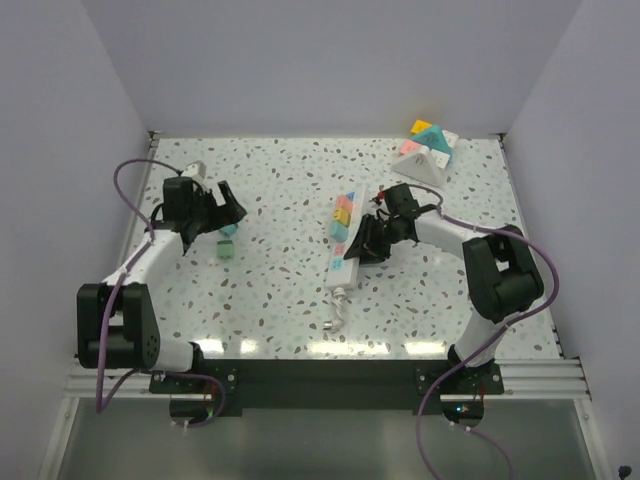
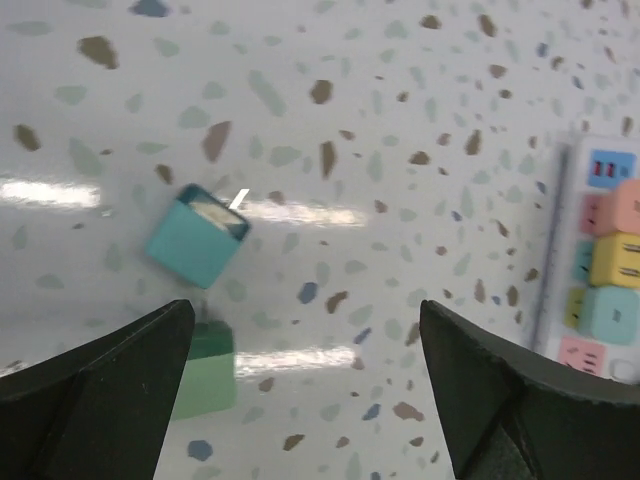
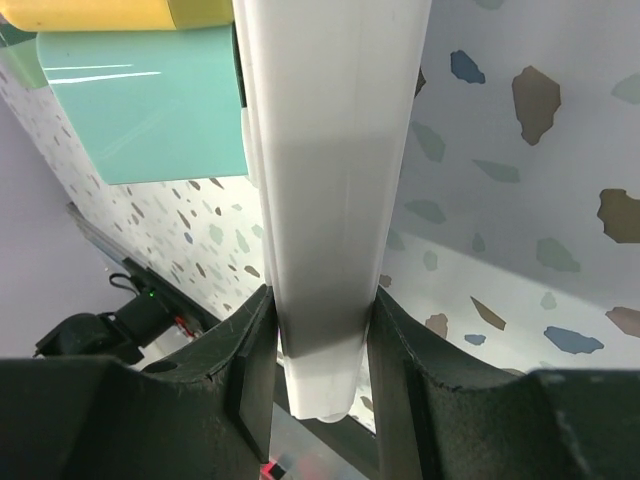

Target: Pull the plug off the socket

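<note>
Overhead, the left gripper point(image 1: 222, 213) hangs over the left half of the table point(image 1: 280, 170), its jaws spread wide and holding nothing. Just beside it lie a teal plug point(image 1: 228, 230) and a green plug point(image 1: 226, 251), both well apart from the power strip point(image 1: 343, 245). The left wrist view adds detail: the teal plug point(image 2: 195, 242) lies tilted on the speckled surface with a pale face up and a thin white sliver at its edge, possibly a prong. The green plug point(image 2: 205, 368) lies partly behind one finger point(image 2: 100, 390). The right gripper point(image 1: 362, 240) clamps the strip's near part. Only its wrist view shows how: both fingers point(image 3: 245, 380) press the white body point(image 3: 330, 200) from either side, with teal and yellow plugs still seated above.
</note>
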